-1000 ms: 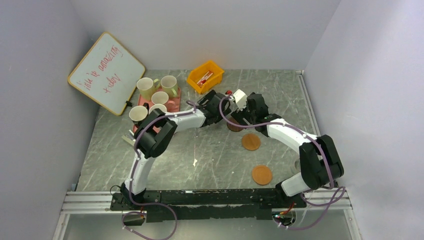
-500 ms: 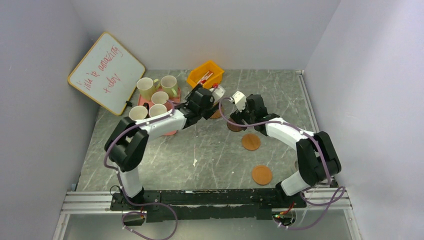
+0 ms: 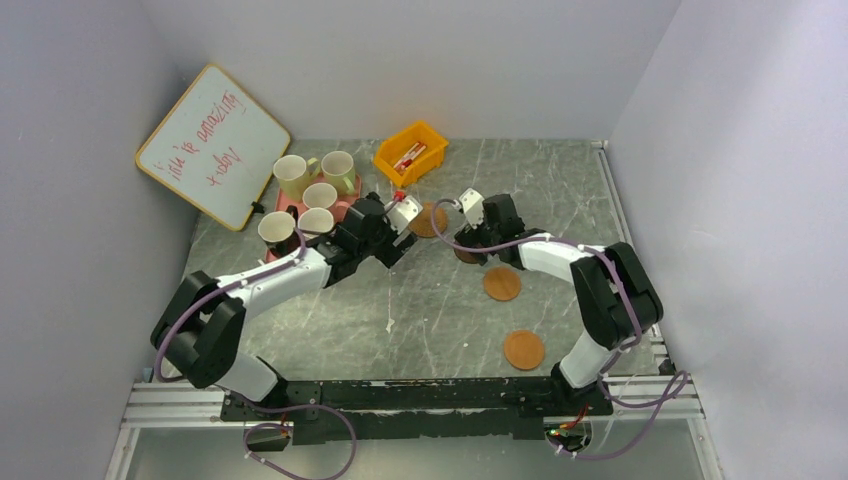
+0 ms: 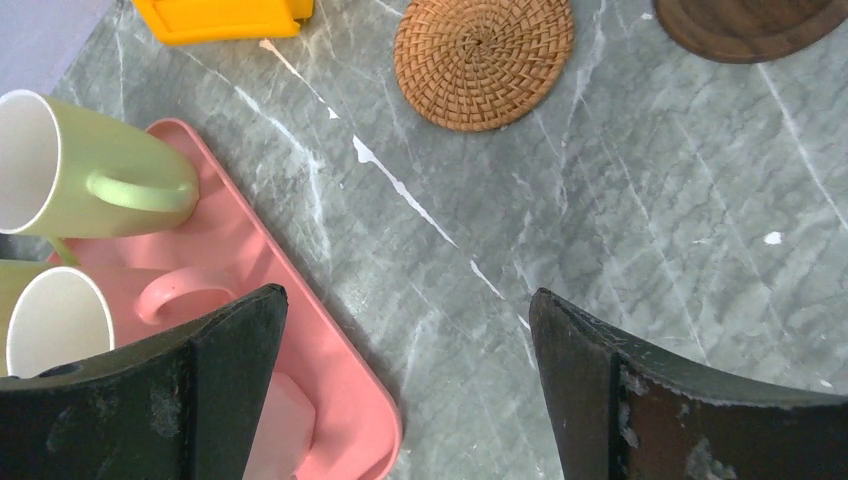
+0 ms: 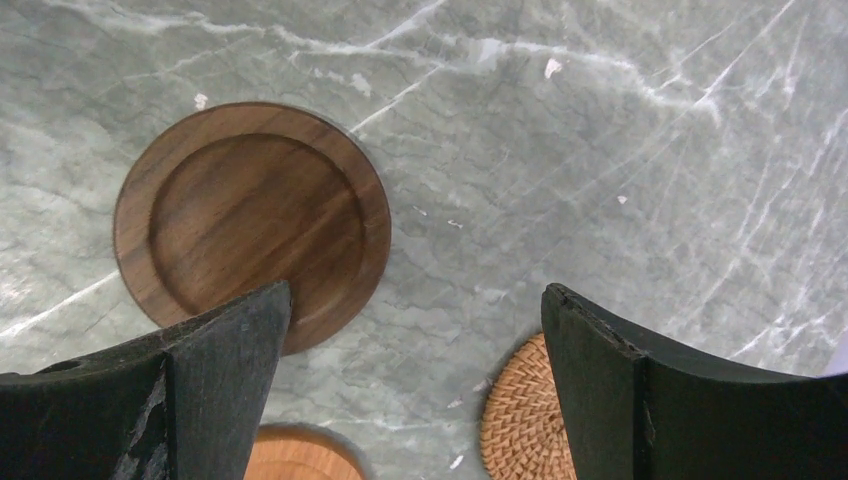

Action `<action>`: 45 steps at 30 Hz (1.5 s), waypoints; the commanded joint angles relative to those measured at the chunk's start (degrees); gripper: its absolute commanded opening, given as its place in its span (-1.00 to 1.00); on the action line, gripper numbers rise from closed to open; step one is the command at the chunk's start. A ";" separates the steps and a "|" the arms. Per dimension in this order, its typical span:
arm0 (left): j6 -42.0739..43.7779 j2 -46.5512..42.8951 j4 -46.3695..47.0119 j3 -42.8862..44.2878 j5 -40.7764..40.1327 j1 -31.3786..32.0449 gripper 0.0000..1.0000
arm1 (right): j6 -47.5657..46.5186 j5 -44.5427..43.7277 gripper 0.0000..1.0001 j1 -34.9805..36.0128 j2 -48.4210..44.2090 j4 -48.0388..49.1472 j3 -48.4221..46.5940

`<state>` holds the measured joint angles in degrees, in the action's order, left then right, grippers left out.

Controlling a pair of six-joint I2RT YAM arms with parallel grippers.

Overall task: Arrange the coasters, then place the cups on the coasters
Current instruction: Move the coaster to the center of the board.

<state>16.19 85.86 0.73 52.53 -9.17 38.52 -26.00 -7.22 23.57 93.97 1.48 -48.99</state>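
Just off the pink tray (image 4: pixel 300 330), where the cups (image 4: pixel 90 170) stood, the left gripper (image 4: pixel 410 310) hung wide and empty. The right gripper (image 5: pixel 415 300), likewise empty, hung farther from the tray, partly over the dark coaster (image 5: pixel 250 225). Thin, stiff and light, it would likely slide on the marble table (image 5: pixel 600 150); pinching opposite rim edges seemed best.

Left gripper (image 4: pixel 400 305) drawn back leftward toward the pink tray (image 4: pixel 300 345), woven coaster (image 3: pixel 430 220) uncovered, right arm (image 3: pixel 545 255) shifted slightly leftward
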 commanded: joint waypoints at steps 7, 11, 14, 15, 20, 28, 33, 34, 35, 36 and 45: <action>-2.25 -3.95 3.58 -1.64 6.90 -0.99 0.93 | -0.03 -6.91 1.00 -1.25 9.69 2.80 -4.87; -2.55 -4.32 4.17 -2.27 6.18 -1.04 0.93 | -0.04 -6.90 1.00 -4.37 13.67 0.56 -9.52; -3.07 -5.65 5.37 -3.05 5.83 -1.02 0.93 | -0.89 -7.53 1.00 -5.99 16.30 1.12 -11.35; -3.21 -6.09 5.71 -3.37 5.80 -1.00 0.93 | -1.16 -7.95 1.00 -6.23 16.90 1.43 -11.68; -3.40 -7.44 7.02 -4.58 5.49 -1.01 0.93 | -0.89 -8.04 1.00 -6.58 17.97 1.31 -13.28; -3.78 -9.40 8.46 -5.74 4.59 -1.05 0.93 | -0.17 -11.31 1.00 -7.48 20.93 1.22 -17.72; -3.62 -10.60 9.89 -6.84 4.17 -1.11 0.93 | 0.33 -12.00 1.00 -7.49 20.92 1.66 -19.06; -3.67 -10.63 10.04 -6.91 4.05 -1.11 0.93 | 0.31 -12.02 1.00 -7.49 20.70 1.76 -19.18; -3.74 -10.51 10.07 -6.92 4.02 -1.12 0.93 | 0.29 -11.91 1.00 -7.49 20.46 1.65 -19.32; -3.78 -10.44 10.08 -6.84 3.97 -1.10 0.93 | 0.32 -11.41 1.00 -7.49 19.96 1.10 -19.56; -3.79 -10.32 10.14 -7.07 4.31 -1.10 0.93 | 0.62 -3.09 1.00 -9.58 4.42 -14.07 -22.88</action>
<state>13.72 76.97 8.64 45.84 -4.80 37.67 -25.67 -13.17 16.14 108.14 -4.51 -68.58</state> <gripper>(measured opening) 0.966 0.997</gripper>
